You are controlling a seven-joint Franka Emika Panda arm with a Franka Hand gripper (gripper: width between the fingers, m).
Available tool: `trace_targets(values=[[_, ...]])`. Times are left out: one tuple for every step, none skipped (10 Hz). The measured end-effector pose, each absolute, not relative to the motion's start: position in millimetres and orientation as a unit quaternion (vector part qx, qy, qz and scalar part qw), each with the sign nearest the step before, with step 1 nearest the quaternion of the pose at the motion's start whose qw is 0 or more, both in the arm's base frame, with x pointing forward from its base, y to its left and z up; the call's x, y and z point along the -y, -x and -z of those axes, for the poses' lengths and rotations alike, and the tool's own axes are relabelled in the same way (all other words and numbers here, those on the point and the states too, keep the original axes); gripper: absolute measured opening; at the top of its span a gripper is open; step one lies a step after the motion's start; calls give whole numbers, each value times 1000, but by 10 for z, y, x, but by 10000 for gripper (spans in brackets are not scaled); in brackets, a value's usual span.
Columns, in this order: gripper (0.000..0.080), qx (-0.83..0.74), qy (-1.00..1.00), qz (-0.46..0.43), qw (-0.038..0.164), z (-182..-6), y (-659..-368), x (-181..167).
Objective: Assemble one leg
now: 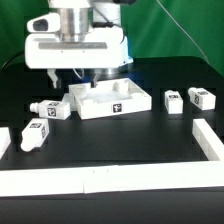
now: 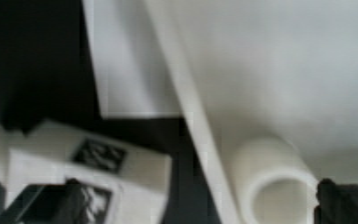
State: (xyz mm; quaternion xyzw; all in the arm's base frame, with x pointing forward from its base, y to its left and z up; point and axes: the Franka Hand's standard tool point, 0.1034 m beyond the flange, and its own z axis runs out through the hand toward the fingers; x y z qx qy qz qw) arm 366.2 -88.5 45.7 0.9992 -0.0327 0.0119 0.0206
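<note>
— Where's the two-finger gripper (image 1: 72, 74) right now?
— Hanging over the left edge of the large flat white square panel (image 1: 110, 100), dark fingertips (image 2: 60, 200) spread apart, nothing clamped.
— And the short white plastic leg with square tags (image 1: 50, 108)?
— Lying just beside the panel, on the exterior view's left, untouched.

The arm (image 1: 75, 14) hangs at twelve o'clock in the exterior view, gripper (image 1: 74, 72) pointing down, fingers (image 2: 60, 205) spread wide.

Exterior view slightly elevated, mid-range; wrist view close-up, downward; shared: the white panel (image 1: 108, 104).
</note>
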Motion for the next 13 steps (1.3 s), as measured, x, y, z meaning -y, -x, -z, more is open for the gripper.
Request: trace_targets(values=[[648, 35, -999, 5, 17, -394, -3625, 882], [648, 37, -999, 24, 12, -334, -3557, 864], [648, 38, -999, 31, 13, -292, -3503, 859], [648, 35, -999, 31, 17, -242, -3452, 855], [648, 33, -999, 35, 21, -186, -3415, 864], [648, 33, -998, 39, 23, -148, -3399, 879], [648, 32, -998, 41, 25, -110, -3385, 898], [648, 30, -999, 28, 35, -89, -3415, 926], [648, 26, -999, 17, 41, -77, -3430, 930], [648, 27, -999, 19, 40, -77, -3431, 929], [559, 27, -999, 19, 40, -78, -3435, 930], [376, 27, -999, 19, 40, -78, -3435, 930], [241, 27, -999, 19, 40, -78, -3435, 930]])
